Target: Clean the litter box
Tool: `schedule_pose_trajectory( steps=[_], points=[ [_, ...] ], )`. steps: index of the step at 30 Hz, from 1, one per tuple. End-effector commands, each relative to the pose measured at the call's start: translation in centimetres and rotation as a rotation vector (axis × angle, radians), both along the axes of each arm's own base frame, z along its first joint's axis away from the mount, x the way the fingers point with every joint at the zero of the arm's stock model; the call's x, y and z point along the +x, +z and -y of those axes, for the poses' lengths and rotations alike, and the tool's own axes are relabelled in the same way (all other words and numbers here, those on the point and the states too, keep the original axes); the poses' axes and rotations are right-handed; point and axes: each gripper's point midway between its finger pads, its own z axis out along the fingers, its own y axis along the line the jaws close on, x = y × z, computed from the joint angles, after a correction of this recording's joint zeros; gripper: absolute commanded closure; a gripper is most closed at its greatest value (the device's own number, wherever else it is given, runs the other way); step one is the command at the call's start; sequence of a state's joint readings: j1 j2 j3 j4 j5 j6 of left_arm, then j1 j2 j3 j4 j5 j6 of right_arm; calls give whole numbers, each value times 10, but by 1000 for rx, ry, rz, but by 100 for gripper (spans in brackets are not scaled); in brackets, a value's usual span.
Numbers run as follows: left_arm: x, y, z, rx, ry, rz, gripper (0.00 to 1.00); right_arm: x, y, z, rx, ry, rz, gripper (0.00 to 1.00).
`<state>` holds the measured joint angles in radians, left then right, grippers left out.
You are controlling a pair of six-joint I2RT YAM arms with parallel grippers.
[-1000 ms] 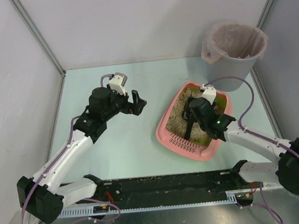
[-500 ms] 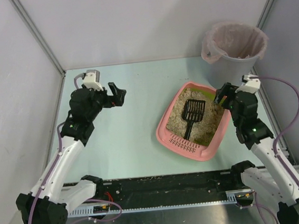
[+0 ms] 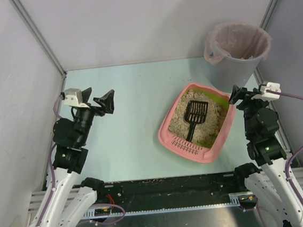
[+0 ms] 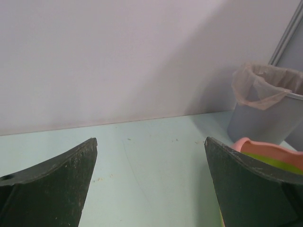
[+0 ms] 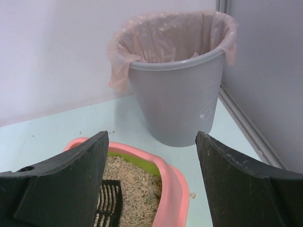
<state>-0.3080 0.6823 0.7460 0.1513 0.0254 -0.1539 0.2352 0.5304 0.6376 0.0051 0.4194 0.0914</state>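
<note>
Sitting on the right half of the tabletop (image 3: pixel 128 94) is one pink litter box (image 3: pixel 193 149), near one grey bucket (image 3: pixel 233 68) lined with a pinkish bag. One black scoop (image 3: pixel 194 116) lies on the sandy litter inside it. The box's long axis runs from near to far, tilted to the right; its slotted end points toward the arm bases and its other end toward the bucket. There are two grippers. The left gripper (image 3: pixel 97 96) hangs wide open over the left side, holding nothing. The right gripper (image 3: pixel 245 95) hangs just beside the box's right edge, also spread wide and holding nothing.
</note>
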Motion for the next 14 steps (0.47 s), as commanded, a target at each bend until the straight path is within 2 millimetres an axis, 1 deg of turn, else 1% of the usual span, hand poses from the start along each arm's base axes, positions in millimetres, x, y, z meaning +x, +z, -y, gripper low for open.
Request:
schedule_pose_trajectory(
  steps=[1, 6, 10, 14],
  points=[
    [4, 8, -11, -2, 62, 49, 0, -3, 25, 10, -41, -46, 91, 21],
    [7, 5, -16, 16, 94, 46, 1, -4, 26, 13, -48, -64, 92, 21],
    [9, 1, -16, 19, 97, 35, 0, -5, 27, 12, -48, -58, 98, 21],
    [10, 0, -18, 13, 106, 32, 0, -5, 24, 13, -41, -61, 88, 21]
  ],
)
